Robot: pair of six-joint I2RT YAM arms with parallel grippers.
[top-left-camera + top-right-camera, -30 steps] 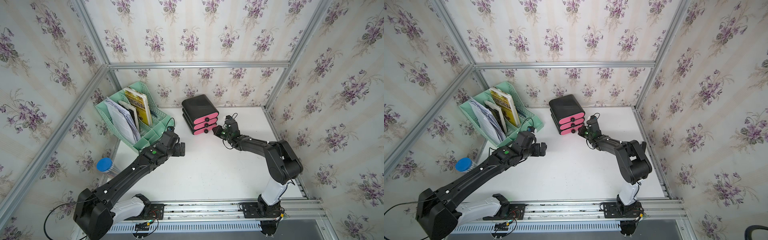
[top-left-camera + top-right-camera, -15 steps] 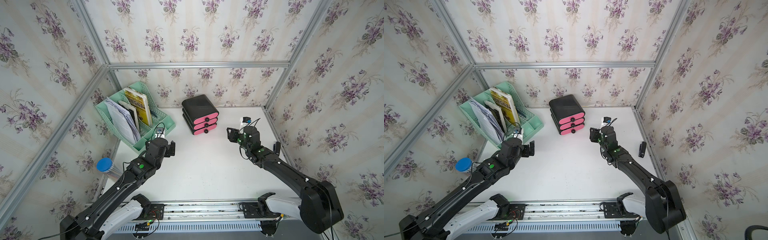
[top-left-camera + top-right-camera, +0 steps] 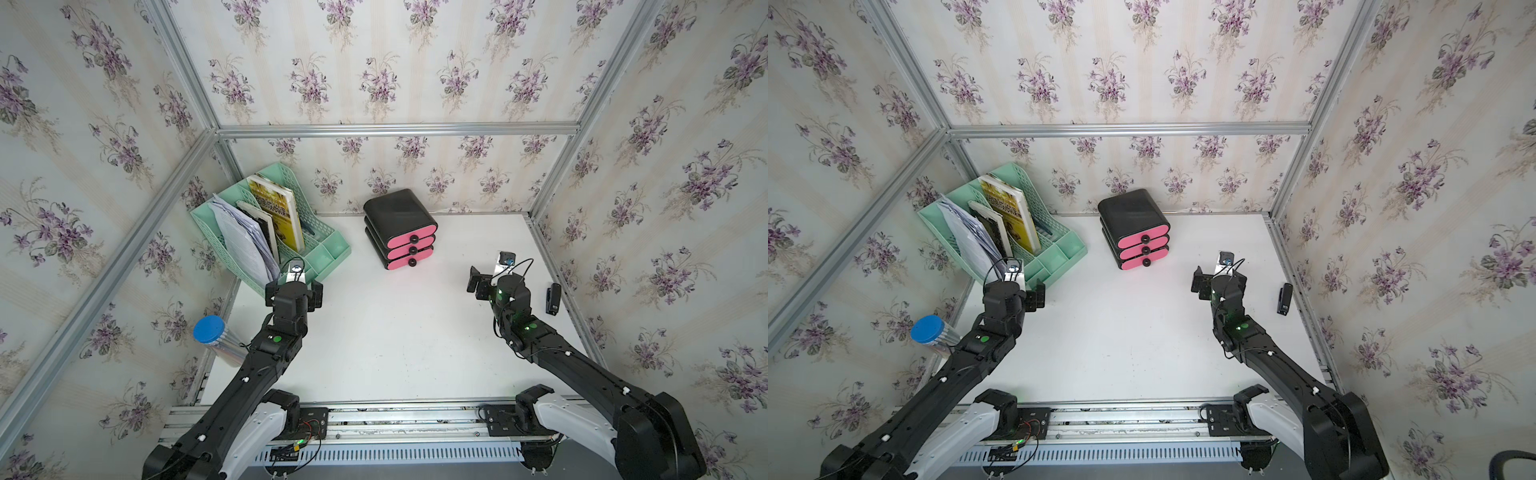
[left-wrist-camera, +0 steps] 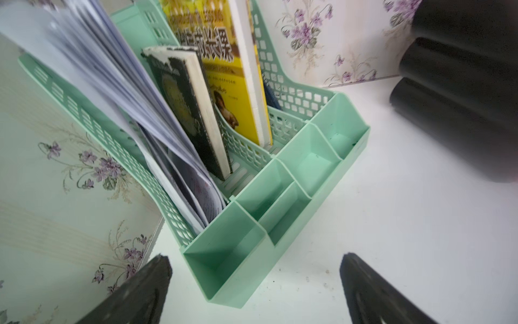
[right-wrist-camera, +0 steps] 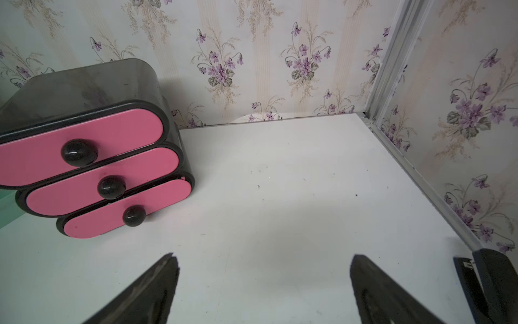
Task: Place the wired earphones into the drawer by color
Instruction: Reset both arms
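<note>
Both left arm [image 3: 270, 345] and right arm [image 3: 582, 365] reach forward, jaws wide.

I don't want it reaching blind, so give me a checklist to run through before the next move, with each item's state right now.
1. Left gripper open and empty: ok.
2. Right gripper open and empty: ok.
3. Drawers open to receive earphones: not ok, all three are shut.
4. Earphones located: not ok, none shows in any view.
5. Stapler apart from the right gripper: ok, it lies by the wall.
</note>
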